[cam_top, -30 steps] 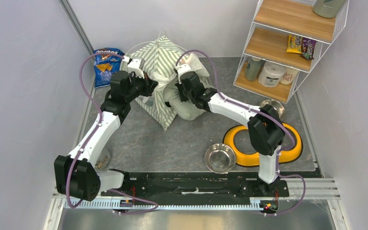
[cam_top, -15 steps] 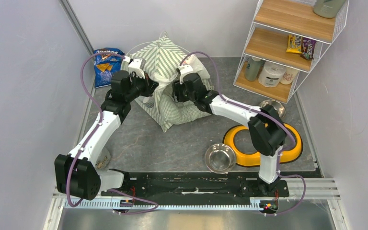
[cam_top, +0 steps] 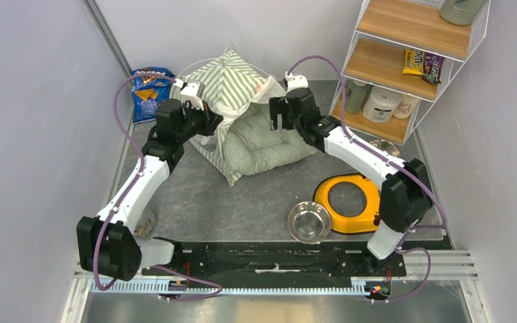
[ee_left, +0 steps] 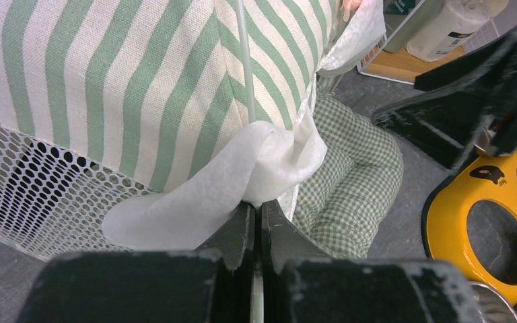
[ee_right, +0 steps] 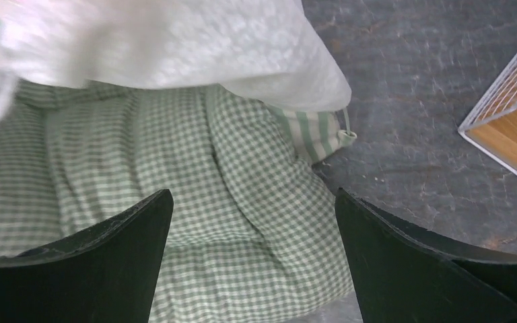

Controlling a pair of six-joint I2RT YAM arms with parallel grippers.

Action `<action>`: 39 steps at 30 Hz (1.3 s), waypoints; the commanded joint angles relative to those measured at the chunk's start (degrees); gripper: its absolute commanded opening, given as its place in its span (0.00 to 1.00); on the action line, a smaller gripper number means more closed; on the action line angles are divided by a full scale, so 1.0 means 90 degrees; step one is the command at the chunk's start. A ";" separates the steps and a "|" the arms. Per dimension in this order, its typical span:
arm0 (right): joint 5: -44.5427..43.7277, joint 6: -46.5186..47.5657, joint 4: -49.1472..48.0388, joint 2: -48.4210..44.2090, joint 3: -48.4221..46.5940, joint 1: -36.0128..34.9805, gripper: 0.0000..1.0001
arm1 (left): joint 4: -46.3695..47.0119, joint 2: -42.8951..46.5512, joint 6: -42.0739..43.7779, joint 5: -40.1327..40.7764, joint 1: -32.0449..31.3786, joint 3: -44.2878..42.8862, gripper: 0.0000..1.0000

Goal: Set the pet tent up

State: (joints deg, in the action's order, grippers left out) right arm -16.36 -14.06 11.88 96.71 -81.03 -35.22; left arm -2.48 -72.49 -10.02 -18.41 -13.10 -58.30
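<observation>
A: Where's the pet tent [cam_top: 223, 81]?
B: Far side of the table [cam_top: 242, 202], left of centre, standing peaked. The chip bag [cam_top: 149, 91] is just to its left and the wire shelf [cam_top: 404, 60] is off to the right. The checked cushion [cam_top: 269, 141] lies at its front opening, back edge under the white flaps.
A: Grippers?
B: The left gripper [ee_left: 254, 210] is clamped on the white door flap [ee_left: 242, 175], jaws pinched tight, cloth bunched above them. The right gripper [ee_right: 252, 202] hangs over the cushion, jaws spread wide, nothing in them.
A: How does it handle?
B: Light and floppy, I'd say. The striped cloth and the mesh panel [ee_left: 33, 182] have no stiffness of their own. The thin pole [ee_left: 244, 60] gives the shape and probably springs. Pull hard on the flap and the whole tent likely slides or tips.
A: Where to grab?
B: Pinch a fabric edge or hem close to a pole. Avoid the mesh, it could snag or tear. Avoid the bare pole too: it looks thin and smooth and would likely slip. The free gripper should steady a corner seam while the other works the flap.
</observation>
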 commanded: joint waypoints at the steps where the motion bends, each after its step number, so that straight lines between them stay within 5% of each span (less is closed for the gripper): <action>1: 0.0666 0.0314 0.0249 0.0543 -0.0154 0.0018 0.97 | -0.0710 -0.0163 0.0303 -0.0186 -0.0028 -0.0006 0.02; 6: 0.1682 0.0373 -0.0105 0.1385 -0.0541 0.0018 0.96 | -0.0749 -0.0180 0.0288 -0.0210 -0.0028 -0.0006 0.02; 9: 0.1657 0.0198 -0.0445 0.1707 -0.0563 0.0018 0.84 | -0.0759 -0.0163 0.0275 -0.0201 -0.0028 -0.0016 0.02; 11: 0.1756 0.0185 -0.0927 0.1758 -0.0341 0.0009 0.68 | -0.0795 -0.0170 0.0281 -0.0198 -0.0028 -0.0058 0.02; 15: 0.1980 0.0197 -0.1267 0.1733 -0.0232 0.0007 0.16 | -0.0903 -0.0159 0.0311 -0.0174 -0.0028 -0.0174 0.02; 17: 0.2164 0.0225 -0.1561 0.1596 -0.0187 0.0008 0.00 | -0.0914 -0.0144 0.0322 -0.0152 -0.0028 -0.0206 0.02; 27: 0.3061 0.0757 -0.3051 0.0921 -0.0117 -0.0019 0.00 | -0.0955 -0.0169 0.0303 -0.0171 -0.0028 -0.0269 0.02; 39: 0.3794 0.0357 -0.3777 0.1919 -0.0953 -0.0022 0.00 | -0.0802 -0.0220 0.0018 -0.0218 -0.0029 -0.0307 0.02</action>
State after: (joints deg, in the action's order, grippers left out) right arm 14.59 -8.14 -14.31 111.46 -85.93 -34.74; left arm -5.93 -73.12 -9.98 -18.48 -13.10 -60.29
